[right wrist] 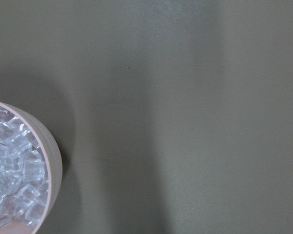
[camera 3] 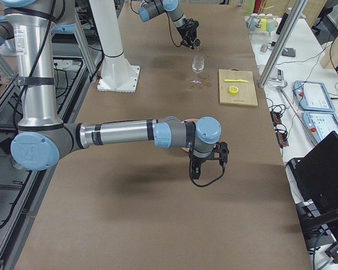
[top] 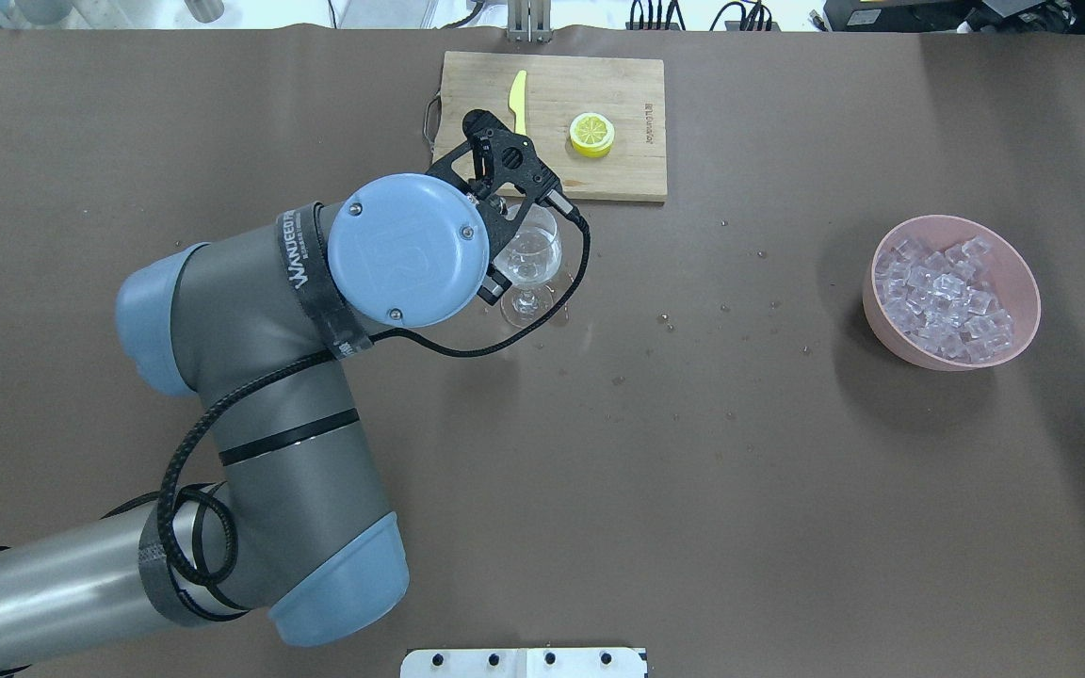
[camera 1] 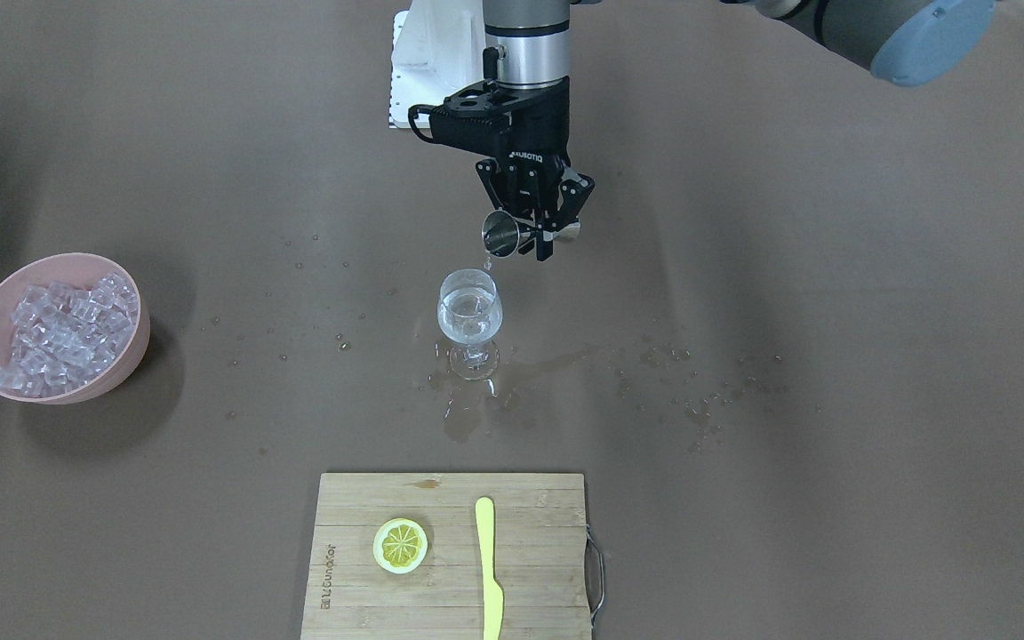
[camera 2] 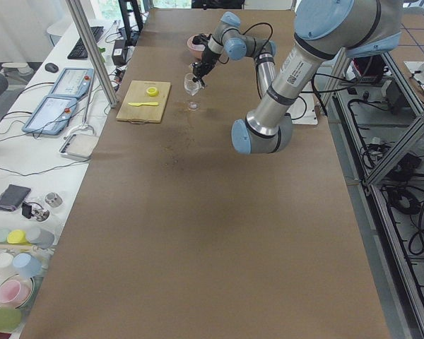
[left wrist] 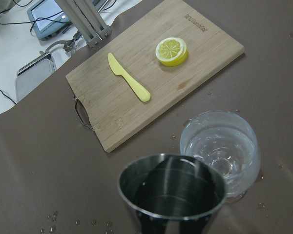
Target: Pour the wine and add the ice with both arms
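Nearest on the front-facing view: wooden cutting board [camera 1: 445,596] at the desk [camera 1: 832,267] edge, carrying a lemon slice [camera 1: 401,545] and a yellow knife [camera 1: 490,569], set apart from each other, neither needed for this step. Beyond it, a puddle and scattered droplets [camera 1: 699,409] around and to one side of the stemmed glass [camera 1: 469,311]. Stands upright, mid-desk, with wine [camera 1: 468,327] pooled in the lower part of its bowl. Just above and behind the rim, steel jigger [camera 1: 505,233], tipped on its side, mouth toward the glass, a thin drip under the lip. Clamped at the waist by the left gripper [camera 1: 548,233], closed down on it. Step in hand, by judgement: tail end of the pour. To do it well: keep the lip over the open bowl, not over the rim; hold the tilt to the last drop; level the jigger before drawing back, given the wet desk; avoid any knock to the glass, likely top-heavy on a slick patch. Off to the side, well apart: pink bowl [camera 1: 134,356] heaped with ice [camera 1: 59,333], none visible in the glass. Near that bowl, right gripper [camera 3: 209,160], seen only from the side camera; wide open. Farthest: white base plate [camera 1: 423,62].
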`<state>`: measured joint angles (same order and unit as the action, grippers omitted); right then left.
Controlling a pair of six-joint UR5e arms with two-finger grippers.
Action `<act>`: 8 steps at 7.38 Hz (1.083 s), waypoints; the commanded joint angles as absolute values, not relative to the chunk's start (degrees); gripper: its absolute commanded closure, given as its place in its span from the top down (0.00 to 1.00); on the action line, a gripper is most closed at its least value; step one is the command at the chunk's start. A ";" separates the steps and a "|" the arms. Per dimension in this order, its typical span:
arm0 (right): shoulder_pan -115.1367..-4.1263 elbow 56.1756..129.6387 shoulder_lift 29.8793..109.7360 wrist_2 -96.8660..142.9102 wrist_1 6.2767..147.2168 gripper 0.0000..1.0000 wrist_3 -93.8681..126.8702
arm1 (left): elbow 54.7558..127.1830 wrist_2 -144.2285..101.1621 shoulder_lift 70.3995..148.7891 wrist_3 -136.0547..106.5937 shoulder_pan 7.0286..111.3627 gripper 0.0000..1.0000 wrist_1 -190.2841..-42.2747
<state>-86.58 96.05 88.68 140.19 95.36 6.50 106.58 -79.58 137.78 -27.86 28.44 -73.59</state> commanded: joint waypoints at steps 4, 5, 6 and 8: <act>-86.57 96.15 88.68 141.33 95.27 1.00 6.50 | 101.87 -80.33 143.09 -23.47 29.62 0.00 -66.63; -86.49 96.15 88.68 141.24 95.27 1.00 6.50 | 101.95 -80.33 143.17 -21.81 29.62 0.00 -65.84; -86.48 96.15 88.68 141.33 95.27 1.00 6.50 | 102.04 -80.25 143.43 -21.54 29.62 0.00 -64.44; -86.40 96.15 88.68 141.33 95.36 1.00 6.59 | 101.60 -79.98 145.97 -20.40 29.62 0.00 -58.83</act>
<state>-86.46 96.15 88.68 141.31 95.29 6.56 101.85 -80.12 144.41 -21.34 29.62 -62.21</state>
